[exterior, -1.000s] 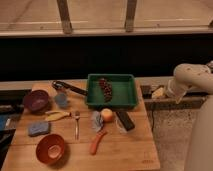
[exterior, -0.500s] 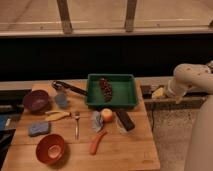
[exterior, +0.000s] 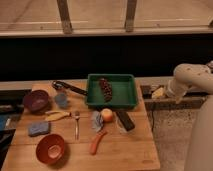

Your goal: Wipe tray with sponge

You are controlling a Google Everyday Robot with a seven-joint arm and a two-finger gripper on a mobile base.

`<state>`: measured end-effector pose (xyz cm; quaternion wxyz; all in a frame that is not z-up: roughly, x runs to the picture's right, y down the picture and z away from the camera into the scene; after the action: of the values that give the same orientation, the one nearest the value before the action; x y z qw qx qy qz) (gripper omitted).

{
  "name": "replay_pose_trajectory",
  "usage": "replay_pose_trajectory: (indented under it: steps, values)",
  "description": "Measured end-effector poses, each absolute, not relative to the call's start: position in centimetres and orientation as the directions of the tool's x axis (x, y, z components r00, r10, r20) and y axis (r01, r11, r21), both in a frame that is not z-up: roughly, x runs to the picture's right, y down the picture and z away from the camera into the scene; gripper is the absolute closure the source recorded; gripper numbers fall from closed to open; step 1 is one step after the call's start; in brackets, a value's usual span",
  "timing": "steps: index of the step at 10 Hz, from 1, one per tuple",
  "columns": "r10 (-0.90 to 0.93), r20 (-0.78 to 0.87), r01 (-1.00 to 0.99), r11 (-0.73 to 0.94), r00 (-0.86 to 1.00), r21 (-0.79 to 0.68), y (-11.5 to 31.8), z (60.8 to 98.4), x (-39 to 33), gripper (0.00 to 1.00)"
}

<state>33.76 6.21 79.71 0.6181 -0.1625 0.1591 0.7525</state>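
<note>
The green tray [exterior: 127,90] sits at the back right of the wooden table, with a dark bunch of grapes [exterior: 105,88] lying in it. The blue-grey sponge [exterior: 38,128] lies flat on the table at the front left, far from the tray. My white arm [exterior: 192,79] comes in from the right. My gripper [exterior: 156,92] is just beyond the tray's right side, past the table's edge, and far from the sponge. Nothing shows in it.
On the table [exterior: 130,150] are a purple bowl [exterior: 36,100], a red bowl [exterior: 50,148], a fork [exterior: 76,125], a yellow item [exterior: 56,115], a blue cup [exterior: 62,100], a black ladle [exterior: 67,87], a peach [exterior: 106,115], an orange carrot [exterior: 97,142] and a black block [exterior: 125,120].
</note>
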Motion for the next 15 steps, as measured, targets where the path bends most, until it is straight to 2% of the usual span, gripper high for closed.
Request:
replay_pose_trajectory:
  steps: [3,5,10,15]
  values:
    - [0.884,-0.436,-0.985,-0.170,-0.169,0.038,6.2,79.5,33.7,0.25]
    - [0.898,-0.432,-0.996,-0.084,-0.086,0.025,5.7,79.4,32.2,0.25]
    - [0.847,-0.407,-0.940,0.303,0.342,-0.158,6.2,78.5,19.4,0.25]
    - [0.691,-0.286,-0.745,0.579,0.664,-0.331,10.7,74.2,5.4,0.25]
